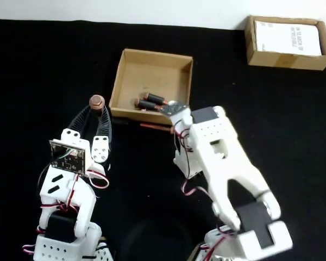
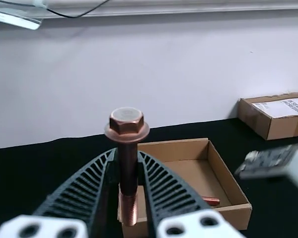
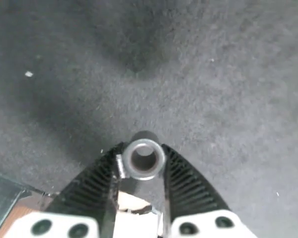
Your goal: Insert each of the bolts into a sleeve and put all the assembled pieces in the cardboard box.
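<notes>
My left gripper (image 2: 126, 154) is shut on a copper bolt (image 2: 126, 124), held upright with its hex head on top. In the high view this bolt (image 1: 96, 101) sits just left of the open cardboard box (image 1: 127, 70). My right gripper (image 3: 141, 151) is shut on a grey sleeve (image 3: 143, 158), seen end-on with its bore showing, above the black table. The right arm (image 1: 212, 136) stands at the box's front right corner and hides its own fingers, which are over the table in front of the box. Two assembled pieces (image 1: 149, 100) lie inside the box near its front wall.
A thin copper rod with a dark end (image 1: 152, 126) lies on the table just in front of the box. A second cardboard box holding a white paper (image 1: 288, 41) stands at the far right. The table is covered in black cloth (image 1: 43, 70).
</notes>
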Controlling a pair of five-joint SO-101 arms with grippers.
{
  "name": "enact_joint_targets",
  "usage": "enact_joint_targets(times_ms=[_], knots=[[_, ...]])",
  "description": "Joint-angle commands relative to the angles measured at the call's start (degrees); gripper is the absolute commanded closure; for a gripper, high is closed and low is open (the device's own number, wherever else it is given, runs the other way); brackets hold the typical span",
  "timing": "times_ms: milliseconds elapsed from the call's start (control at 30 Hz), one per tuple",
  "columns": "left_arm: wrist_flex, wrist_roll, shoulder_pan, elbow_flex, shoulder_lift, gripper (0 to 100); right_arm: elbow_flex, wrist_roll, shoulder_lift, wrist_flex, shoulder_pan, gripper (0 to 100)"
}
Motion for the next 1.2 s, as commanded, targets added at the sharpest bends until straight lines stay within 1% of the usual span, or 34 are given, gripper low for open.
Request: enact_joint_targets(times_ms=[0,67,200,467,600,700,833,967,1167], knots=[[0.09,0.44,-0.84,-0.22,-0.84,99,-3.12,0.53,3.30,-0.48,-0.57,84.3],[0.09,0.44,-0.84,-0.22,-0.84,99,-3.21,0.53,3.56,-0.75,-0.66,80.8],[0.09,0.44,-0.84,1.80,-0.92,99,-2.86,0.53,1.89,-0.22,-0.66,80.8],[-0.18,0.44,-2.42,5.93,-0.92,99,-2.59,0.53,-15.08,2.59,-1.54,80.8],[-0.26,0.53,-2.33,7.69,-0.92,99,-2.59,0.53,-18.59,2.51,-1.71,80.8],[-0.26,0.53,-2.33,8.66,-0.92,99,-0.22,0.79,-17.27,0.40,-1.71,80.8],[-0.26,0.53,-2.42,9.63,-0.92,99,4.97,0.88,-13.67,-7.87,-1.71,80.8],[-0.26,1.32,-3.30,9.63,-1.01,99,6.64,0.97,-7.78,-14.81,-1.71,80.8],[-0.26,2.11,-3.38,9.63,-1.01,99,6.46,0.97,0.40,-16.13,-1.80,80.8]])
